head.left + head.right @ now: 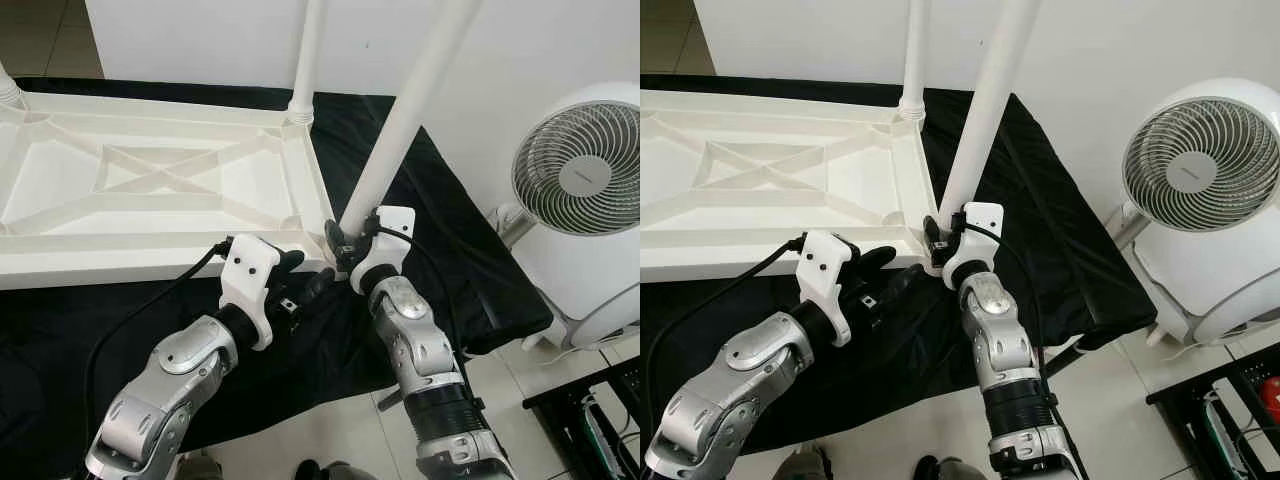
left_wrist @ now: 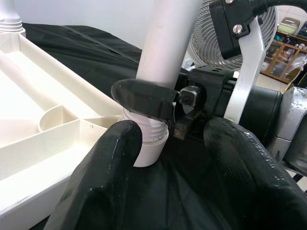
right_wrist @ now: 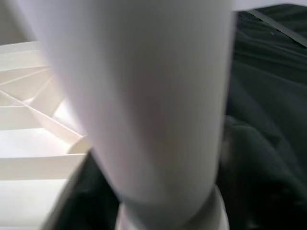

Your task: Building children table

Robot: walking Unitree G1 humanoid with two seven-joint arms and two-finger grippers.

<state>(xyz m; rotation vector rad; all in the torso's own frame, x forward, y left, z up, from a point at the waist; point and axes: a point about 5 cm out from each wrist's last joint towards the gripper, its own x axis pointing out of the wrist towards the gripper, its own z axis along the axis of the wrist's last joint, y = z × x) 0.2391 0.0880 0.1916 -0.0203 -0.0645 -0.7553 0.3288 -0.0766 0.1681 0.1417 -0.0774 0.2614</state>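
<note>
The white table top [image 1: 150, 180] lies upside down on a black cloth [image 1: 420, 220]. One white leg [image 1: 305, 60] stands screwed in at the far right corner. A second leg [image 1: 405, 120] rises tilted from the near right corner, and my right gripper [image 1: 342, 240] is shut on it just above its threaded base [image 2: 149, 143]. In the right wrist view that leg [image 3: 144, 96] is very close and blurred. My left gripper [image 1: 305, 278] is open beside the same corner, its fingers [image 2: 110, 163] on either side of the leg's base without touching it.
A white floor fan [image 1: 580, 180] stands close on the right, beside the cloth's edge. A black rack [image 1: 600, 420] sits at the lower right on the tiled floor. Part of another leg's base [image 1: 8, 92] shows at the far left corner. A white wall runs behind.
</note>
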